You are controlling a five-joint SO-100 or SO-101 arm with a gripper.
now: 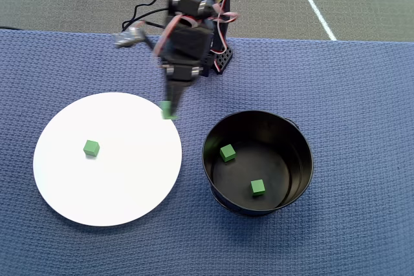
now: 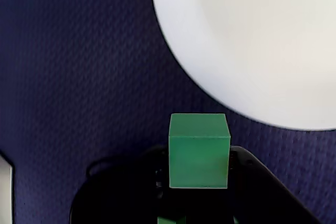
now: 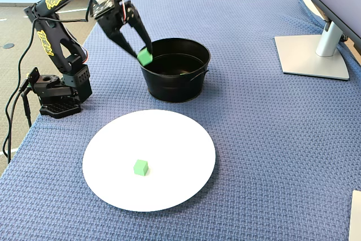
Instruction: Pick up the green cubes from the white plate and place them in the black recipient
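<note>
We see the end effector (image 3: 143, 55) clamped on a green cube (image 3: 145, 56), mid-carry; next we'd swing toward the black bucket (image 1: 299, 135) at 4 o'clock in the overhead view.

Gripper (image 3: 142, 53) clamping green cube (image 3: 145, 56) beside black recipient (image 3: 175, 83), another cube (image 3: 140, 167) on white plate (image 3: 169, 156)

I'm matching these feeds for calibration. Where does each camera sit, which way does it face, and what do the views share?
Overhead view: above the table, looking straight down on the white plate and black recipient; arm enters from the top.
Wrist view: rides the gripper, facing down at cloth and plate rim; dark jaws and the held cube show.
Fixed view: at the plate end of the table, angled down; whole arm at upper left.
All three share the held green cube.
</note>
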